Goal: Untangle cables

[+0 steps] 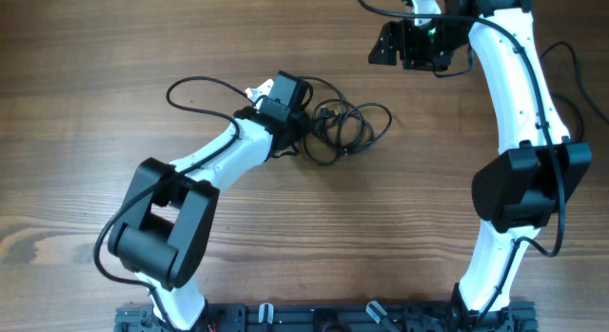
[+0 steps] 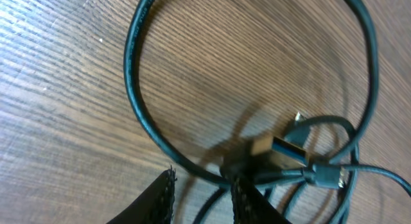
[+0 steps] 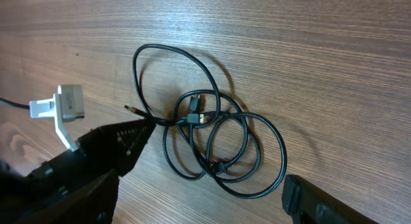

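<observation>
The cables are thin black cords lying in overlapping loops on the wooden table, right of centre. My left gripper is down at the bundle's left edge. In the left wrist view it is open, and a cable loop runs across its fingertips, with a USB plug just beyond. In the right wrist view the bundle lies ahead, with the left gripper's fingers touching its left side. My right gripper is raised at the back, right of centre, open and empty.
The left arm's own thicker black wire loops over the table left of the bundle. Its white camera mount shows in the right wrist view. The arm bases stand at the table's front edge.
</observation>
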Available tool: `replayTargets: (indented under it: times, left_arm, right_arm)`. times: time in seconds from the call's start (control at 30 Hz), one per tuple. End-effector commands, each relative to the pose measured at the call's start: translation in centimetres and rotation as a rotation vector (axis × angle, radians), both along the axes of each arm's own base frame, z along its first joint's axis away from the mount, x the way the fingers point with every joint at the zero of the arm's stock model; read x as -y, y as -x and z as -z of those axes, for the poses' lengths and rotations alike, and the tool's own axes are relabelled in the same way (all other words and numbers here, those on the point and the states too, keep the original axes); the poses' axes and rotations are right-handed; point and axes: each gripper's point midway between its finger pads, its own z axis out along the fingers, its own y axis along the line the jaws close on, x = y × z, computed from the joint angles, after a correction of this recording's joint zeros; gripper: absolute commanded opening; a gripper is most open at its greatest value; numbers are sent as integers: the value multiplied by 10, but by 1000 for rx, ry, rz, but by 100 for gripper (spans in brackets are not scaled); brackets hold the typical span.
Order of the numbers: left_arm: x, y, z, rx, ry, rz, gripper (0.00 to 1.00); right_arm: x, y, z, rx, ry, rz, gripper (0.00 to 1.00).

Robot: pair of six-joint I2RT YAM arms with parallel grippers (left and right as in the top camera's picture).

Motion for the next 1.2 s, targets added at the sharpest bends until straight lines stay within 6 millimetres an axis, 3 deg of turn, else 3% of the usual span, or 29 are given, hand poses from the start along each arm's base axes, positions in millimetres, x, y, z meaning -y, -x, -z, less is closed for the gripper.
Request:
replayTargets:
  times: [0.0, 0.17, 0.33, 0.57, 0.63, 0.77, 0.87, 1.0, 1.07, 1.17]
  left_arm:
    - [-1, -10, 7, 25, -4, -45, 32]
    - [2, -15, 10, 40, 5, -45, 31]
    - [1, -3, 30, -31, -11, -33, 30]
    - [9, 4, 32, -41, -22, -4, 33]
    - [6, 1, 31, -23, -36, -12, 31]
    - [0, -12, 26, 17, -27, -38, 4]
    - [2, -11, 25, 13, -17, -25, 4]
    - [20, -10, 7, 48, 25, 127, 4]
    - [29, -11, -14, 90, 57, 192, 4]
    - [47, -5, -59, 166, 163, 339, 4]
  right_arm:
    - [0, 0, 6, -14, 14, 4, 84]
    - [0, 0, 6, -13, 14, 2, 84]
    - [0, 1, 6, -17, 16, -1, 84]
    - [0, 2, 7, -22, 17, -2, 84]
    - [0, 2, 7, -23, 17, -2, 84]
    - [0, 3, 7, -24, 17, -3, 85]
    - [1, 3, 7, -26, 21, -3, 85]
    - [1, 4, 7, -27, 20, -3, 85]
    - [0, 4, 7, -28, 20, -6, 85]
    - [-5, 6, 7, -28, 21, -16, 86]
